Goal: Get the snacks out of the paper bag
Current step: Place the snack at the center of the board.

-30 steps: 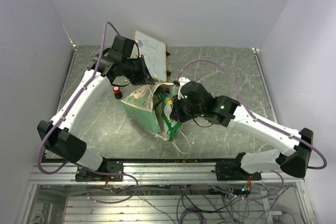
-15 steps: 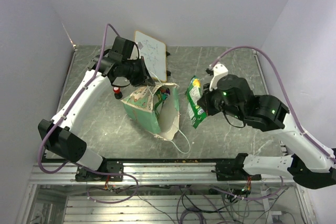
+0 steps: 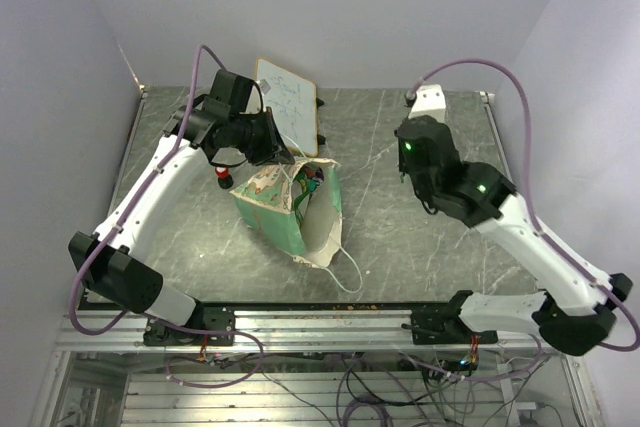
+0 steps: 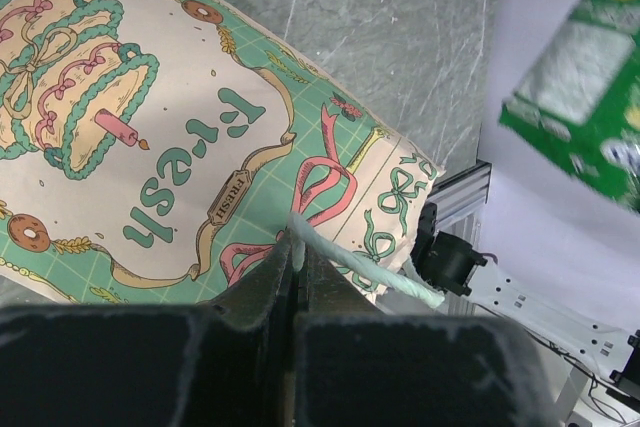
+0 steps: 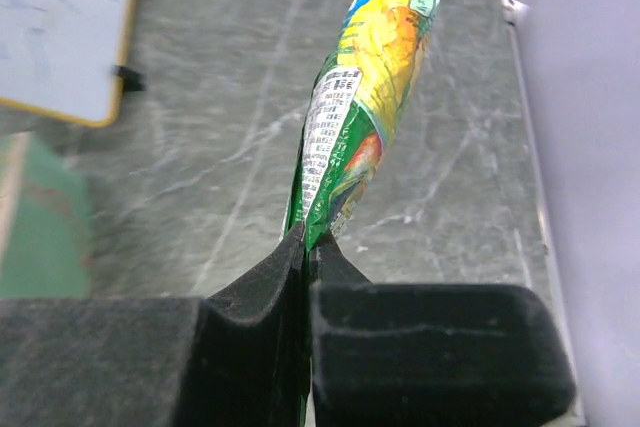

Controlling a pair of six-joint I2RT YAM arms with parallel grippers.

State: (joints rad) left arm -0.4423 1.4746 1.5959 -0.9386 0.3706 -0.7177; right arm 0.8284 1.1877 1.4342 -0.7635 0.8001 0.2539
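The paper bag lies tilted on the table with its mouth open to the right, and several snacks show inside. My left gripper is shut on the bag's string handle at the bag's top edge; the left wrist view shows the printed bag just beyond my jaws. My right gripper is shut on a green and yellow snack packet, held in the air to the right of the bag. That packet is hidden under the arm in the top view and shows in the left wrist view.
A white wood-framed board leans at the back behind the bag and also shows in the right wrist view. A small red-and-black cylinder stands left of the bag. The bag's other handle trails toward the near rail.
My right gripper pulled the green packet out of the bag's mouth and carried it right and toward the back. The left gripper kept its hold on the handle.
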